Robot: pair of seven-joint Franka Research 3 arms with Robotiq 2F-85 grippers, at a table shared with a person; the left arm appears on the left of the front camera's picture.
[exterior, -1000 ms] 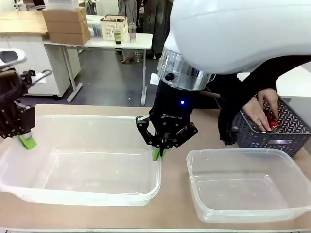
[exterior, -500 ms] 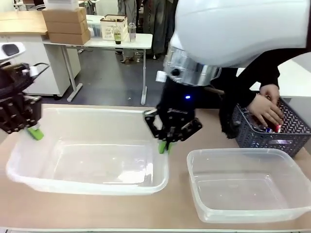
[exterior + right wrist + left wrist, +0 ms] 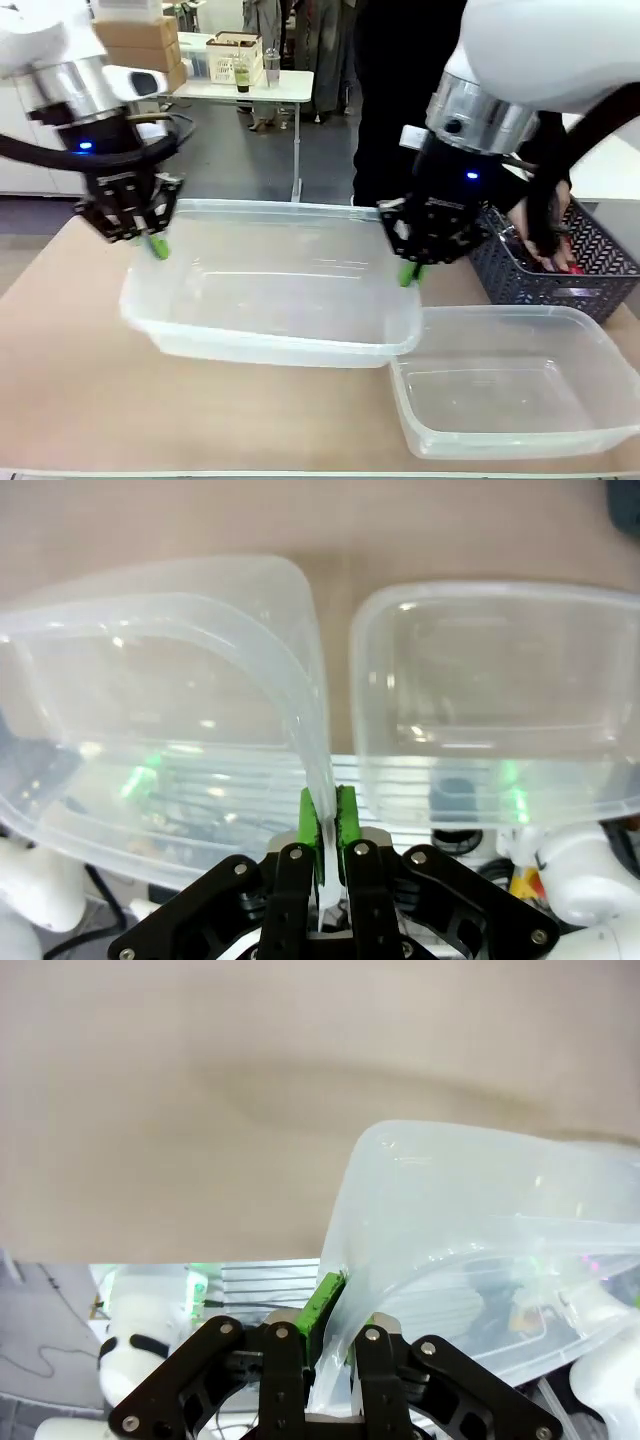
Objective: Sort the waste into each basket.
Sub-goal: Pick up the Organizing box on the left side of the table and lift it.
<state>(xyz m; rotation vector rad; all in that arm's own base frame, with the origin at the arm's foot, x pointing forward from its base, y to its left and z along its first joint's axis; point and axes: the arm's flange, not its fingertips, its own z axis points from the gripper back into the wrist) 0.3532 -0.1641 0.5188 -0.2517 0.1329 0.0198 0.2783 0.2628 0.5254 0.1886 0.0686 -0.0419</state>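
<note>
While both arms reach over it, the tan bench (image 3: 60,380) has the following on or above it.
Larger basket (image 3: 280,207): clear tub, clamped at both short ends; in the front view its near right corner overlaps the second basket's rim.
Second basket (image 3: 500,312): clear tub, on the bench at near right.
Dark mesh crate (image 3: 600,270): far right, with a person's hand (image 3: 548,228) inside beside a red can (image 3: 565,265).
Left gripper (image 3: 155,243): pinched narrow on the larger basket's left rim.
Right gripper (image 3: 410,272): pinched narrow on its right rim.
</note>
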